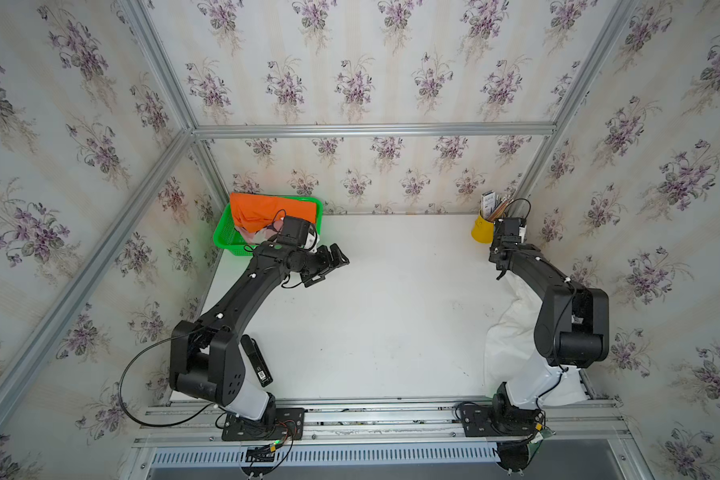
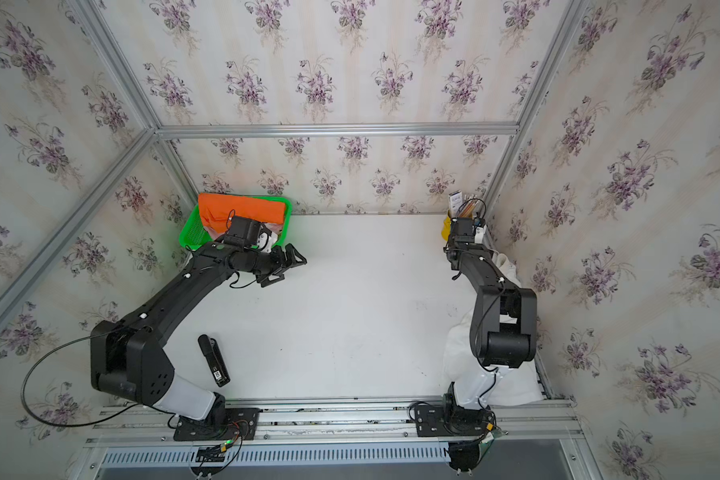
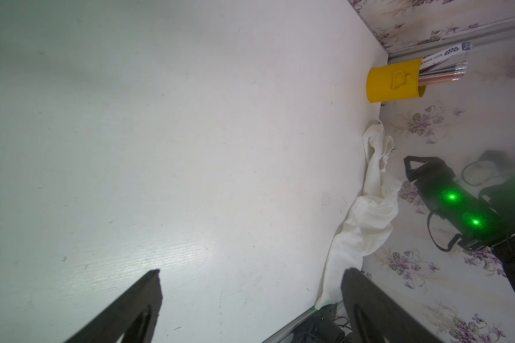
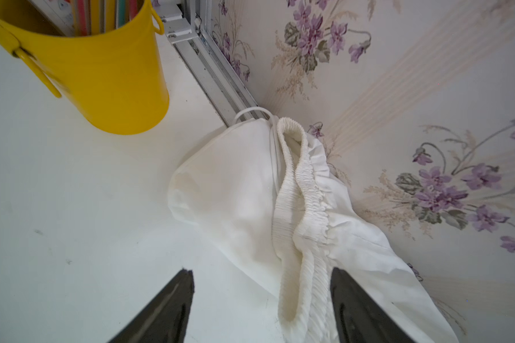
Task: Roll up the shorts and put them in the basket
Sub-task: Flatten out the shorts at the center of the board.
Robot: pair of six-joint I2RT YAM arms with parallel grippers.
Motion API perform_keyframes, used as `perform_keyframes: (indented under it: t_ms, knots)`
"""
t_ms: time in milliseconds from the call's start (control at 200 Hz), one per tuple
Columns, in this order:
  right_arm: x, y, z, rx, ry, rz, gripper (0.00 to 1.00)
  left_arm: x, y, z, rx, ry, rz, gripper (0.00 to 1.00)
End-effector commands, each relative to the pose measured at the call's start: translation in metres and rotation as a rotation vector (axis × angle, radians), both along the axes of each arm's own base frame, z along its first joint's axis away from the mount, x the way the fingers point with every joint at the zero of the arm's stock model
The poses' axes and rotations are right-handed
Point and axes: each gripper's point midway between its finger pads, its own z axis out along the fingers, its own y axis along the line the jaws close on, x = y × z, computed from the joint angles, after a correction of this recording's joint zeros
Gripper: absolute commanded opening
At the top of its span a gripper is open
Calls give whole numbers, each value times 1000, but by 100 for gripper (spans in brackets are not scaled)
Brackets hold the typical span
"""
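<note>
Left end effector [image 3: 252,271]: released, fingers spread wide with nothing between them; it hangs over bare worktop just beside the green basket.
Right end effector [image 4: 262,270]: released, fingers apart and not clamped; the gathered waistband [image 4: 304,190] of the white shorts lies between them, close to one finger.
White shorts [image 4: 235,184]: bunched along the right edge of the worktop against the papered wall and under the right arm. They run from near the yellow bucket towards the front rail, not rolled.
Drawstring [image 4: 252,111]: a small white loop at the waistband end, nearest the bucket.
Yellow bucket [image 4: 116,89]: upright in the far right corner, apart from the white shorts, with pencils [image 3: 440,72] in it.
Orange shorts [image 1: 258,210]: heaped in the green basket and spilling over its far rim.
Pink shorts [image 1: 248,236]: only a sliver shows under the orange ones in the basket; the print cannot be made out.
Green basket [image 1: 223,237]: far left corner of the worktop.
Black device [image 1: 258,361]: lies flat near the left arm's base.
Worktop [image 1: 391,311]: white.
</note>
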Motion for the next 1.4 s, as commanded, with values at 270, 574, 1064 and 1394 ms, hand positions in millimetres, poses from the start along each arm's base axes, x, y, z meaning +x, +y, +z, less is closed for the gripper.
perform_keyframes:
  t_ms: [270,574,1064,1394]
  knots:
    - [-34,-21,-42,-25,106,-77,19,3,-12,-2,13,3,-39,94]
    - [-11,105,23,410,-81,309,0,-1,11,20,99,-131,24,96]
    - [-112,439,198,862,-115,1370,0,-21,67,42,285,-262,122,97]
    - [-122,392,106,711,51,1183,0,-53,39,20,157,-210,-62,94]
